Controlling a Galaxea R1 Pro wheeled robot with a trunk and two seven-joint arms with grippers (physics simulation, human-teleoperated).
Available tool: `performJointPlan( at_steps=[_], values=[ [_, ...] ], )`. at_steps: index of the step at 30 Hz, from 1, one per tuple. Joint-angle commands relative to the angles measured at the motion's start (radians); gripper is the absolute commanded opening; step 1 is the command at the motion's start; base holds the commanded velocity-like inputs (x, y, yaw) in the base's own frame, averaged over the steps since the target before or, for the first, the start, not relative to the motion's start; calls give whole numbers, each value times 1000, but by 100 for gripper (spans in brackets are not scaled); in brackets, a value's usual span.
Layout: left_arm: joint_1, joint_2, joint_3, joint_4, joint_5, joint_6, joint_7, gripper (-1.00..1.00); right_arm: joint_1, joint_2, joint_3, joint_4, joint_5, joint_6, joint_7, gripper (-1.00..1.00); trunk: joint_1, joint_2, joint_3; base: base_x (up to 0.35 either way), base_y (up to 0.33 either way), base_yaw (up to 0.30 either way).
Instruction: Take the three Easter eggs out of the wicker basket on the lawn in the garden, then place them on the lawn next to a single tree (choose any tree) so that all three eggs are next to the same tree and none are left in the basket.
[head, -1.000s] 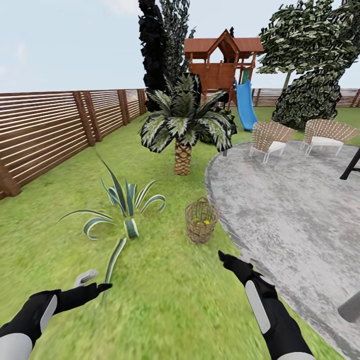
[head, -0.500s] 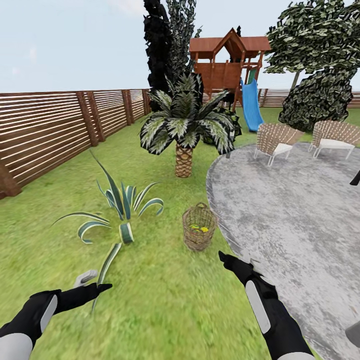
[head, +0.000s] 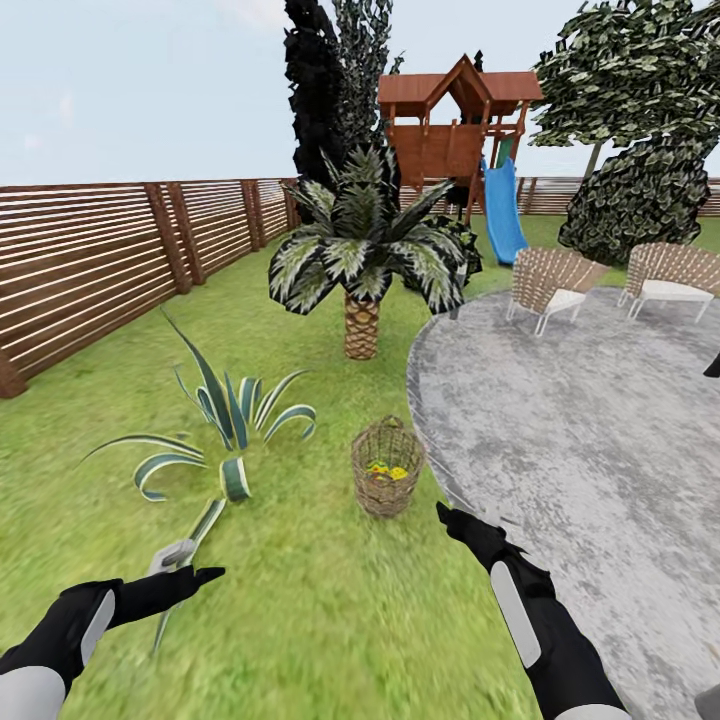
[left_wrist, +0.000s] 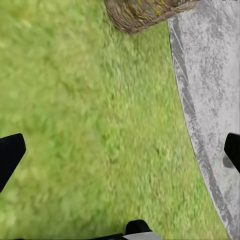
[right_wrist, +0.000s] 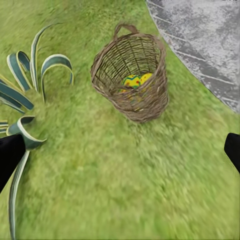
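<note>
My right gripper (right_wrist: 120, 150) hangs wide and empty over the lawn (head: 330, 610), short of the wicker basket (head: 387, 469), which stands on grass beside the paved patio (head: 580, 440), Easter eggs (right_wrist: 136, 80) inside. My left gripper (left_wrist: 120, 150) is wide too, holding nothing.

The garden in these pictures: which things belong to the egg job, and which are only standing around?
For the job:
- wicker basket on the lawn
- Easter eggs inside the basket
- tree with the grey-green crown
- left gripper and right gripper, both open and empty

Only standing around:
- palm
- striped plant
- paved patio
- chairs
- playhouse
- fence
</note>
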Motion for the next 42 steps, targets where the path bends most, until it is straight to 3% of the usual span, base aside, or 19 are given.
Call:
performJointPlan(
  at_steps=[1,42],
  values=[
    [-1,-1,5,-1,-2,8,-5,100,-1,1,-1,-2,-10,5,-3,100,1,-2,-2,256,-92,0],
    [-1,-1,3,0,-2,1,-4,100,-1,1,0,0,-10,1,-5,100,1,-2,-2,299,-23,0]
  ],
)
